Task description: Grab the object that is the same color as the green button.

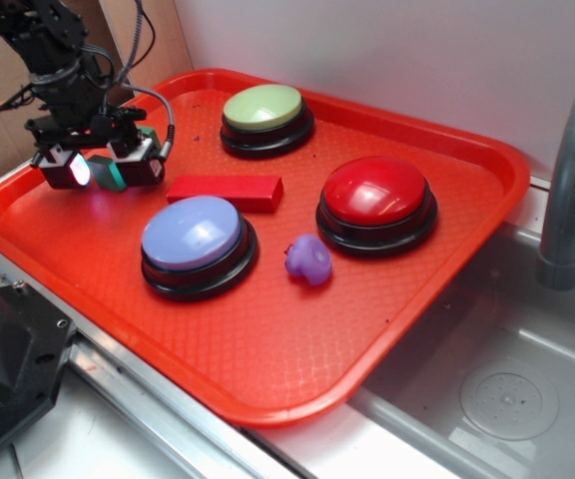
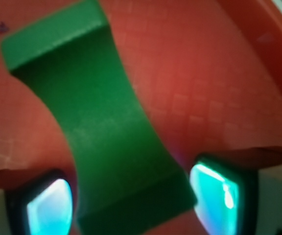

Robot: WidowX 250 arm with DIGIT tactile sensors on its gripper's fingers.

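Green block (image 2: 116, 142): we see it between the claw (image 1: 98, 170) pads, at the tray's (image 1: 268, 369) back-left corner.
Claw: open around the block; pads (image 2: 217, 193) sit at both sides, though the wrist view is blurred and we cannot confirm contact.
Block underside: resting on the tray.
Green button (image 1: 264, 108): far side, well apart.
Arm: cut off at the frame.

Exterior bright and sharp with glare; wrist view blurred.
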